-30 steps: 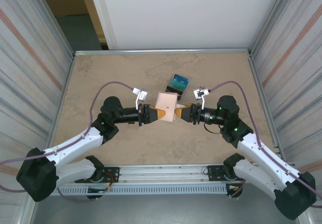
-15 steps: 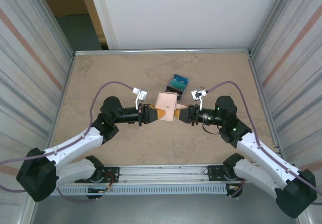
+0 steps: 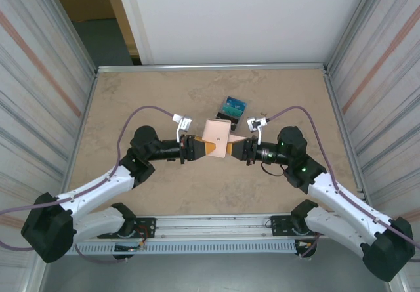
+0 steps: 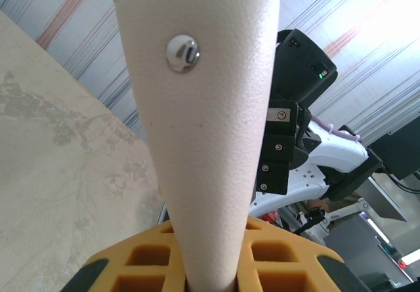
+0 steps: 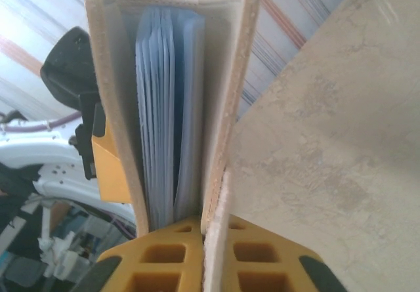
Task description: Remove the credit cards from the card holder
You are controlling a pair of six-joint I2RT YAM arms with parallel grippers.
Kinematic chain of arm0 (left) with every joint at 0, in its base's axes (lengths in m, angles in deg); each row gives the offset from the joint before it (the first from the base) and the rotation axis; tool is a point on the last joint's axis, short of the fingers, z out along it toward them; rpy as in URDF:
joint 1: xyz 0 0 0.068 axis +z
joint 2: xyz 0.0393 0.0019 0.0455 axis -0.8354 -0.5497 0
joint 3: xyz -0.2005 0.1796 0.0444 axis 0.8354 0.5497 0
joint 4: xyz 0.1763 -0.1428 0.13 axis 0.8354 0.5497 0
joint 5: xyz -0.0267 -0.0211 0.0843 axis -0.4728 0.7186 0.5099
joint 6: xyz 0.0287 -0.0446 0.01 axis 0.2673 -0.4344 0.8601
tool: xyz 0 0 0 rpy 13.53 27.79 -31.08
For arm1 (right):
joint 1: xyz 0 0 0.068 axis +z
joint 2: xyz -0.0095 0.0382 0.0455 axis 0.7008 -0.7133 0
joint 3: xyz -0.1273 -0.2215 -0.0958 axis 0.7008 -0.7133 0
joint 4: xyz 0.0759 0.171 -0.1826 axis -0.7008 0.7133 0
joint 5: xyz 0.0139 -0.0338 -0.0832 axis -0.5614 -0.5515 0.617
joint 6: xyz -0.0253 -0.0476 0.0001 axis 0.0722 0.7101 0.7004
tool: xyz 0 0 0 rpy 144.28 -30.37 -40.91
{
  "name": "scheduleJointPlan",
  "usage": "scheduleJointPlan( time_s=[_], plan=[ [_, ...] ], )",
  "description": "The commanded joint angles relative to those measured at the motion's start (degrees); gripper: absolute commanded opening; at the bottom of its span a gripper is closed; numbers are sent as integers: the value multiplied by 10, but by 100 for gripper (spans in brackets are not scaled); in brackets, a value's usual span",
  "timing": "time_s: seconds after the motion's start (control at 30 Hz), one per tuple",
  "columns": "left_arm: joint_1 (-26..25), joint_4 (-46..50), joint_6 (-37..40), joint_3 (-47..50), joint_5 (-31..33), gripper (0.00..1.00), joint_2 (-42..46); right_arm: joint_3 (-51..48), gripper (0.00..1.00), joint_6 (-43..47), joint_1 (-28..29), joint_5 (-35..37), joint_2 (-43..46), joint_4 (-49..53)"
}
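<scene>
The tan card holder point(image 3: 216, 134) is held up off the table between both arms at the middle. My left gripper point(image 3: 202, 149) is shut on its left side; in the left wrist view the tan flap with a metal snap point(image 4: 184, 52) rises from my left gripper point(image 4: 211, 280). My right gripper point(image 3: 231, 149) is shut on the holder's right cover. The right wrist view has the card holder point(image 5: 233, 108) standing open with pale blue sleeves point(image 5: 164, 108) inside, its cover edge pinched in my right gripper point(image 5: 211, 239). Teal and dark credit cards point(image 3: 231, 107) lie piled on the table just behind.
The beige table point(image 3: 144, 102) is walled by metal rails and striped side panels point(image 3: 39, 108). Purple cables point(image 3: 147, 111) loop over both arms. Bare tabletop lies to the left, right and near side of the holder.
My right gripper has slid a little left and closed on the card holder's cover. The left gripper and the holder have stayed put.
</scene>
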Motion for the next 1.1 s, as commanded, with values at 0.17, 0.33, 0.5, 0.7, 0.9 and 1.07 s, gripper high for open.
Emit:
scheduleJointPlan(
  time_s=[0.17, 0.33, 0.5, 0.7, 0.9, 1.07],
  plan=[
    [-14, 123, 41, 16, 94, 35, 94, 19, 0, 34, 26, 74, 35, 96],
    [-13, 133, 43, 31, 120, 58, 105, 49, 0, 48, 43, 109, 20, 175],
    [-23, 103, 35, 44, 113, 75, 82, 66, 0, 45, 77, 138, -4, 192],
    [-38, 123, 52, 65, 155, 89, 95, 76, 0, 33, 97, 187, -9, 230],
    [-38, 130, 78, 72, 158, 93, 88, 80, 0, 13, 100, 223, -9, 265],
    [-38, 140, 120, 55, 146, 97, 50, 88, 0, 6, 102, 242, -18, 282]
  ],
)
